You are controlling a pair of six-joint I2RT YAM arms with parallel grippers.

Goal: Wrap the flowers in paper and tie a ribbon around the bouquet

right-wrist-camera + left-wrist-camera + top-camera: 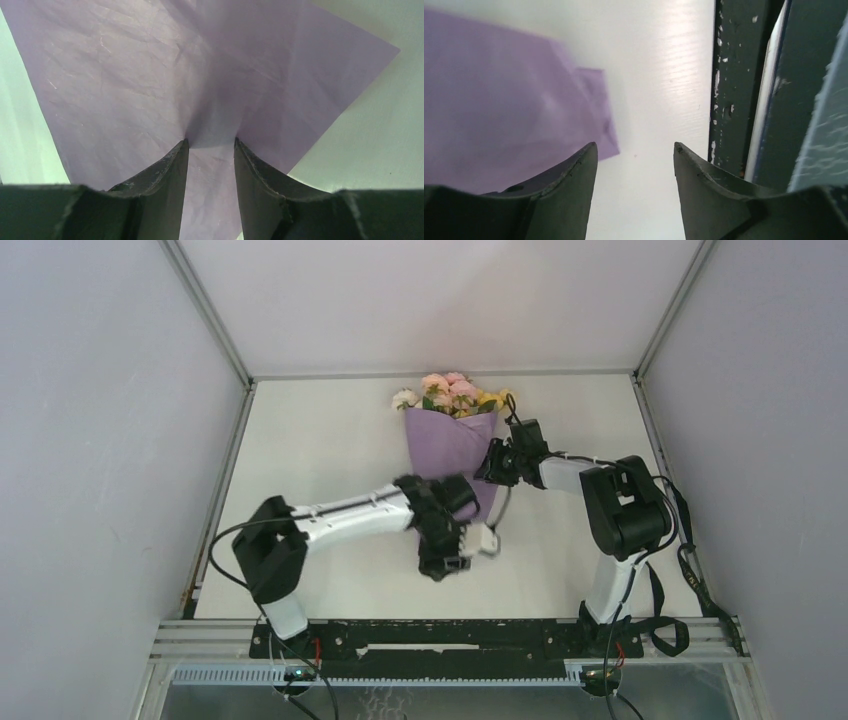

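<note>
R arm [590, 478] leftward, gripper [211, 141] on paper [125, 75]

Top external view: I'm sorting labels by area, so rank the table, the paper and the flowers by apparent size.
1. table, largest by far
2. paper, the purple cone
3. flowers, smallest, bunched at the cone's far end
All lie at table level, so nearness does not blur the order.
</note>
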